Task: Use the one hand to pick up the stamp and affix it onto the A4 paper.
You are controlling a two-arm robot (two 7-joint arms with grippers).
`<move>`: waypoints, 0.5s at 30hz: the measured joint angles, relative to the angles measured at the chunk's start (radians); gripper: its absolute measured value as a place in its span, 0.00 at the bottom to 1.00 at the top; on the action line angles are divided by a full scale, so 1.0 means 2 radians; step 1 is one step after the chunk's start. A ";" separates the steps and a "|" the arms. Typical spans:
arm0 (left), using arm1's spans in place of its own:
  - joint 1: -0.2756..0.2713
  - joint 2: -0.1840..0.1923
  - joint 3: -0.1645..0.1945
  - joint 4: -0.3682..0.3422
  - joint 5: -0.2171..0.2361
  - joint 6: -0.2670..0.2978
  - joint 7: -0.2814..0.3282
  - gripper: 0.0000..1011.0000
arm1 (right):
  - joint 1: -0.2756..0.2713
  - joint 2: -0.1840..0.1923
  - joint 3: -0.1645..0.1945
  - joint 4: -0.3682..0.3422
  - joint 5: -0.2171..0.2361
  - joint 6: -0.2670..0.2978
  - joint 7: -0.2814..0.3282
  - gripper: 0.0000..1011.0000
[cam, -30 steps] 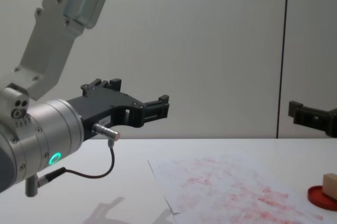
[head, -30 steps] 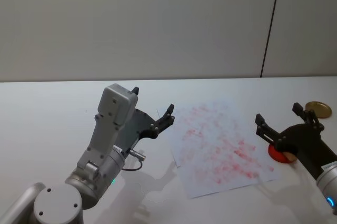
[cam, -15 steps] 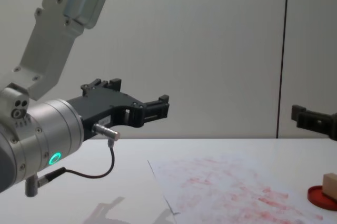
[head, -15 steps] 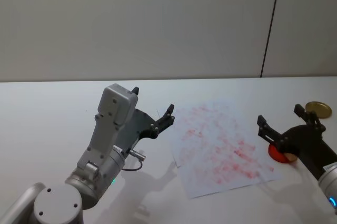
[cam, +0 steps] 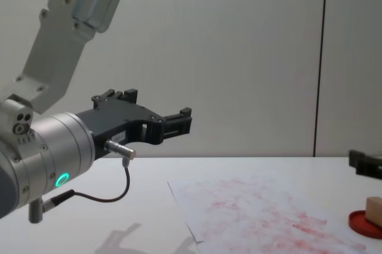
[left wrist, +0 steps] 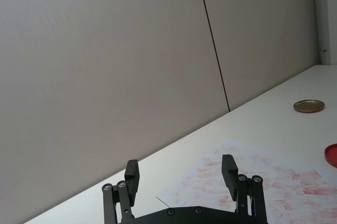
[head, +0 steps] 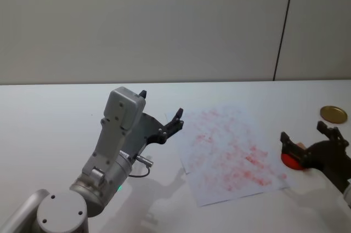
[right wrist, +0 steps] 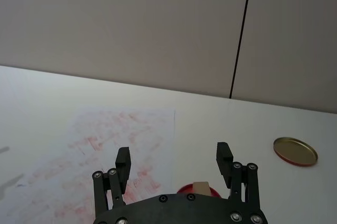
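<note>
The right claw [right wrist: 173,151], fingers spread wide and holding nothing, hangs low above the stamp [right wrist: 200,187], a small tan wooden block standing on the round red ink pad [cam: 357,222] toward the right side of the white tabletop [head: 55,118]. Just left of the pad lies the A4 paper [head: 230,153], flat and mottled with red marks. A round gold lid [head: 333,114] sits farther back, apart from the pad. The left claw [left wrist: 179,163], also spread and empty, is raised above the tabletop beside the paper's left edge.
</note>
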 joint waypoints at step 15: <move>0.000 0.000 0.000 0.000 0.000 0.000 0.000 0.98 | 0.008 0.004 0.005 0.039 0.001 0.013 0.017 0.99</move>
